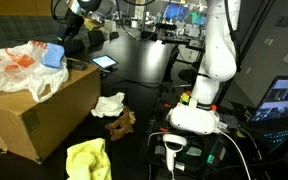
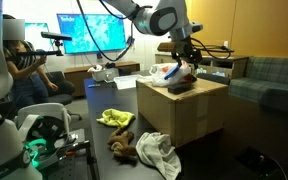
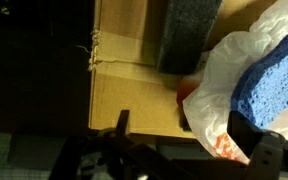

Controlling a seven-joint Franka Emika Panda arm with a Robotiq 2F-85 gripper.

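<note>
My gripper (image 3: 189,132) is open and hovers over a cardboard box (image 3: 134,90). A white plastic bag with orange print (image 3: 224,95) lies between its fingers, and a blue sponge-like pad (image 3: 274,78) rests on the bag by the right finger. A dark grey block (image 3: 189,35) lies further along the box top. In both exterior views the gripper (image 1: 72,30) (image 2: 182,55) is just above the box (image 1: 44,115) (image 2: 189,115), close to the blue pad (image 1: 52,55) and the bag (image 1: 12,65) (image 2: 164,72). I cannot tell whether the fingers touch the bag.
On the table beside the box lie a yellow cloth (image 1: 89,158) (image 2: 116,118), a white cloth (image 1: 109,103) (image 2: 156,152) and a brown item (image 1: 120,125) (image 2: 124,145). A lit tablet (image 1: 104,62) sits on the dark table. A person (image 2: 19,60) stands by a screen (image 2: 89,35).
</note>
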